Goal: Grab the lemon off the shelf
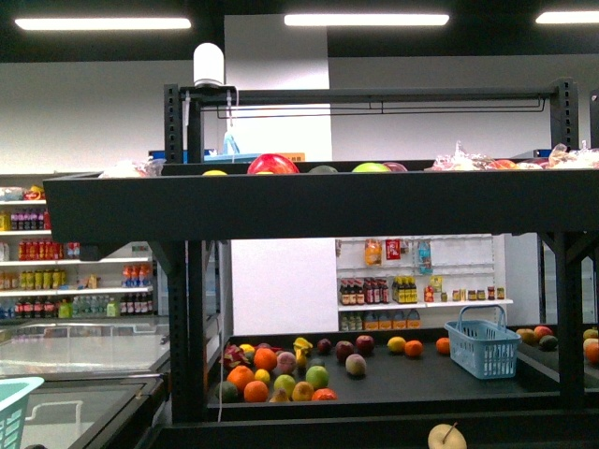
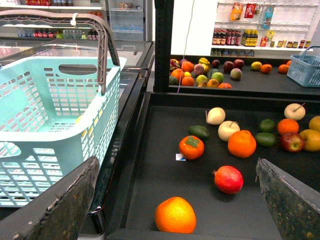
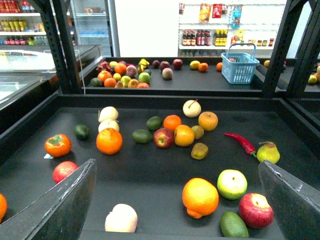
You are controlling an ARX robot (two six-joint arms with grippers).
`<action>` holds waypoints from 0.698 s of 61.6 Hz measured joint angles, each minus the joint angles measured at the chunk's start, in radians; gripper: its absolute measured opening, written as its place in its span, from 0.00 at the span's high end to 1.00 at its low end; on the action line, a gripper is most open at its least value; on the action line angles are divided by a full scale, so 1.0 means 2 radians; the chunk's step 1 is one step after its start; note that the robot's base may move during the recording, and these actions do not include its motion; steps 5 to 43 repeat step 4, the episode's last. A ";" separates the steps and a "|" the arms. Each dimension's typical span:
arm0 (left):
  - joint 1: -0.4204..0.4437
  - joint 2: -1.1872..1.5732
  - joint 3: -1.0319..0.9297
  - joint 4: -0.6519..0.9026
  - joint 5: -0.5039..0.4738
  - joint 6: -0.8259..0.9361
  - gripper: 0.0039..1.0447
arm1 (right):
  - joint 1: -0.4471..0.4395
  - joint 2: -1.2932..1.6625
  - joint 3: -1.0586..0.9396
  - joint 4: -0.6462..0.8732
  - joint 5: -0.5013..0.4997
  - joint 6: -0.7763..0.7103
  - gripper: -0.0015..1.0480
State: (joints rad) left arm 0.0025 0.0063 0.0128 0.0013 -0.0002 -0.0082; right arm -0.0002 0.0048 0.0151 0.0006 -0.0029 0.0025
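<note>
Hovering over the shelf (image 3: 150, 185) tray: both end effectors, left (image 2: 175, 200) and right (image 3: 175, 200), jaws wide apart, holding nothing. No certain lemon; best candidate is a yellow fruit (image 3: 184, 135) mid-frame in the right wrist view, touching a red apple (image 3: 163, 137). Teal basket (image 2: 55, 115) at left.

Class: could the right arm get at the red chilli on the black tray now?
Probably yes. The right claw is open, and the chilli lies on bare tray with nothing over it; only a pear sits beside.
</note>
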 joint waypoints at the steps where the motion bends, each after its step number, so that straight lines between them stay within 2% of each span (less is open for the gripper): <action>1: 0.000 0.000 0.000 0.000 0.000 0.000 0.08 | 0.000 0.000 0.000 0.000 0.000 0.000 0.07; 43: 0.000 0.000 0.000 0.000 0.000 0.000 0.08 | 0.000 0.000 0.000 0.000 0.000 0.000 0.07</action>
